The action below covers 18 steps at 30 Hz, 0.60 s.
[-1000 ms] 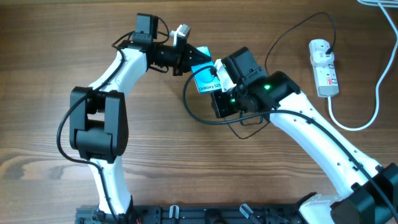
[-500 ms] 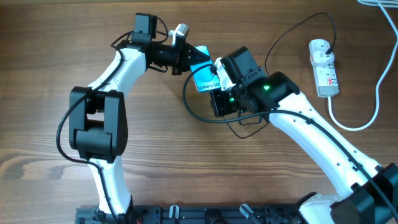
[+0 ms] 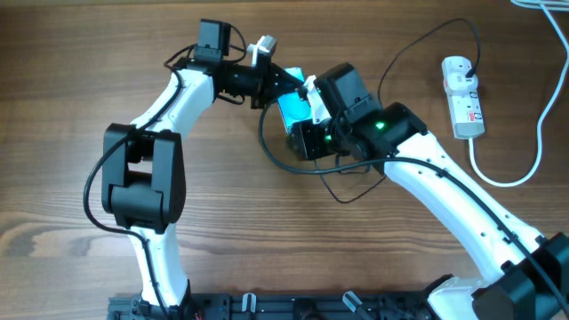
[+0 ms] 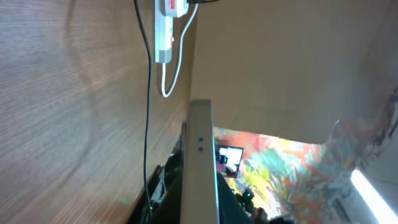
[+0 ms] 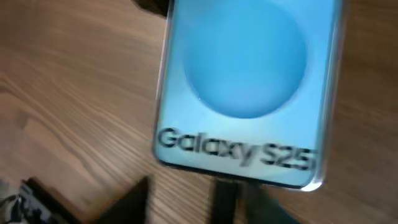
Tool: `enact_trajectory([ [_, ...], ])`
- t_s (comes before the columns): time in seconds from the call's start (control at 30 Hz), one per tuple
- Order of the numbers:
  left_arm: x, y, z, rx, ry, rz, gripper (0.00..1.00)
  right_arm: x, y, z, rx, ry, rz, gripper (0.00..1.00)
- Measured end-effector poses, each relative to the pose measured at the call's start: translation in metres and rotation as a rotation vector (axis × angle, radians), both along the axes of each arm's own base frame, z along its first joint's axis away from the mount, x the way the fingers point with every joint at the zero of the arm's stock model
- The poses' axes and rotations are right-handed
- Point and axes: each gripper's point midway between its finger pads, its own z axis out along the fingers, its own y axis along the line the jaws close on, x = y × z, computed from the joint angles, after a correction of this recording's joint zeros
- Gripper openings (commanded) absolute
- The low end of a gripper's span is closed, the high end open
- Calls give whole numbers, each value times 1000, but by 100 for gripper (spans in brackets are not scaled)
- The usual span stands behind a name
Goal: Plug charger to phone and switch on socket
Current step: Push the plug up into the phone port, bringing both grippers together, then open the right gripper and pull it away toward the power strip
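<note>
The left gripper (image 3: 274, 84) is clamped on the phone (image 5: 245, 81), whose long axis runs 11 to 5 o'clock overhead, its lower end just at 12 o'clock of the nearer right gripper (image 3: 303, 135); whether that one pinches the charger (image 4: 148, 99), I cannot tell.

Brown wood-grain table (image 3: 62, 107); plain beige wall (image 4: 280, 56) with colourful mural (image 4: 292, 168) beside it

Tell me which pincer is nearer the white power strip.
Right. The right pincer sits at the phone's near edge, well left of the power strip. The left pincer grips the phone's far side, further left still.
</note>
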Motion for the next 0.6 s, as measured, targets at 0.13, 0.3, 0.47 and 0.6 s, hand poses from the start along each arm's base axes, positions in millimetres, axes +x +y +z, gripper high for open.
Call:
enact_trajectory([
  [0.13, 1, 0, -1, 7, -4, 3, 4, -2, 3, 1, 15, 9, 4, 97],
  [0.3, 3, 0, 0, 3, -42, 1, 4, 1, 0, 1, 16, 8, -8, 99],
  [0.47, -1, 1, 14, -92, -216, -67, 4, 29, -56, 42, 52, -101, -166, 99],
  [0.6, 2, 16, 30, -187, -414, -97, 4, 32, -118, 88, 69, -209, -307, 100],
])
